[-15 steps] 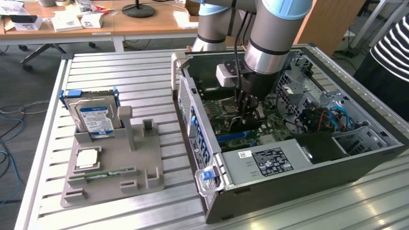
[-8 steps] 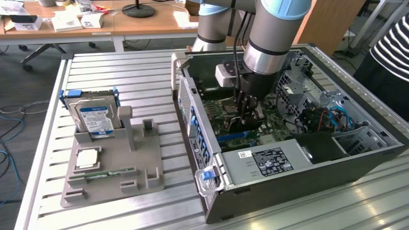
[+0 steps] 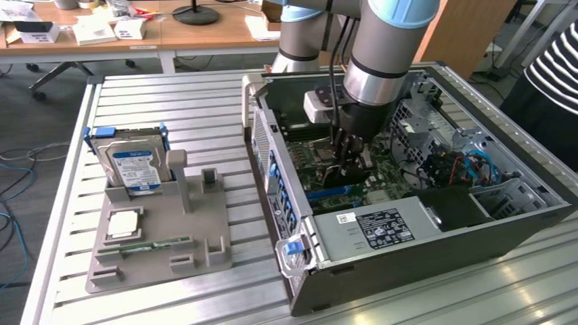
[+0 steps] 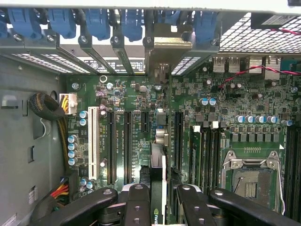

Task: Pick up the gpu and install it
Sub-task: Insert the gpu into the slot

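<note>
My gripper reaches down into the open computer case, over the green motherboard. It is shut on the gpu, a thin dark card held upright between the fingers. In the wrist view the gpu appears edge-on, running from my gripper towards its metal bracket at the case's rear slot openings. The card lies in line with the black expansion slots. Whether it touches a slot is hidden by the card itself.
A grey holder on the slatted table carries a blue-labelled hard drive, a processor and a green memory stick. The power supply fills the case's near end. A person in a striped top stands at the exterior view's right.
</note>
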Controlling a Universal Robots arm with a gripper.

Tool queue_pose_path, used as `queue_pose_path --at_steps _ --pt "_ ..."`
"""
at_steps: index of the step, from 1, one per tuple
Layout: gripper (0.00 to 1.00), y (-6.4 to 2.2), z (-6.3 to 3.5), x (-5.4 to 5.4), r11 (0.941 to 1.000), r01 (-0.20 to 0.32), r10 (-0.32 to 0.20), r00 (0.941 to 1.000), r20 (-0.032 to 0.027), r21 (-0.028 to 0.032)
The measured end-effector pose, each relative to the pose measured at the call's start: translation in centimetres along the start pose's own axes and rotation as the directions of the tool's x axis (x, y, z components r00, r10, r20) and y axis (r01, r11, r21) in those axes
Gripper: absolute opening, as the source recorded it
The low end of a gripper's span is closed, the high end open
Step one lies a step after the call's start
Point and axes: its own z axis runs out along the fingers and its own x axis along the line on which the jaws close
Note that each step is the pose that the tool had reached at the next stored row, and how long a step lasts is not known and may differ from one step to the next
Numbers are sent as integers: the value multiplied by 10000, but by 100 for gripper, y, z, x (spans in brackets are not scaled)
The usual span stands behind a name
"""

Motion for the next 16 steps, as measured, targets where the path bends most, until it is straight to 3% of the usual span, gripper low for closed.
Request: queue_pose_path --at_steps 16 --pt "27 16 0 0 10000 2 -2 10000 1 70"
